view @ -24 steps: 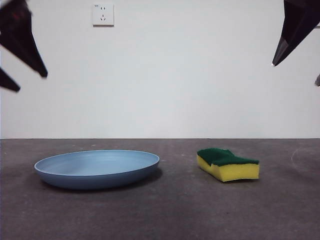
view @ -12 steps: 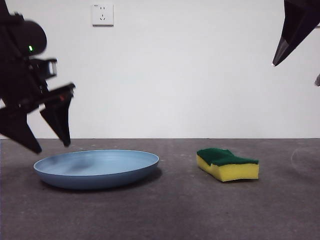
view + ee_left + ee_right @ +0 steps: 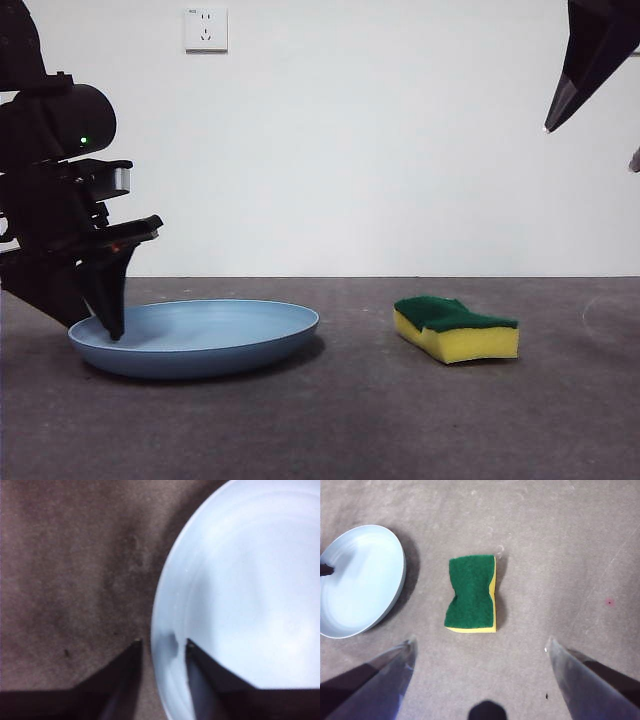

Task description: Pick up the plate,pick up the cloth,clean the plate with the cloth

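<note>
The light-blue plate (image 3: 195, 338) lay flat on the dark table (image 3: 350, 420), and my left gripper (image 3: 161, 643) straddled its rim, jaws narrowly apart, one inside, one outside. The yellow-and-green sponge (image 3: 456, 328) sat beside the plate; my right gripper (image 3: 479, 645) hung high, jaws wide

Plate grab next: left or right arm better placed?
Left. The left gripper is open and straddles the plate rim, one jaw inside, one outside. The right gripper hangs high over the sponge, away from the plate.

Grey table (image 3: 350, 420) — white wall socket (image 3: 206, 29) behind.
</note>
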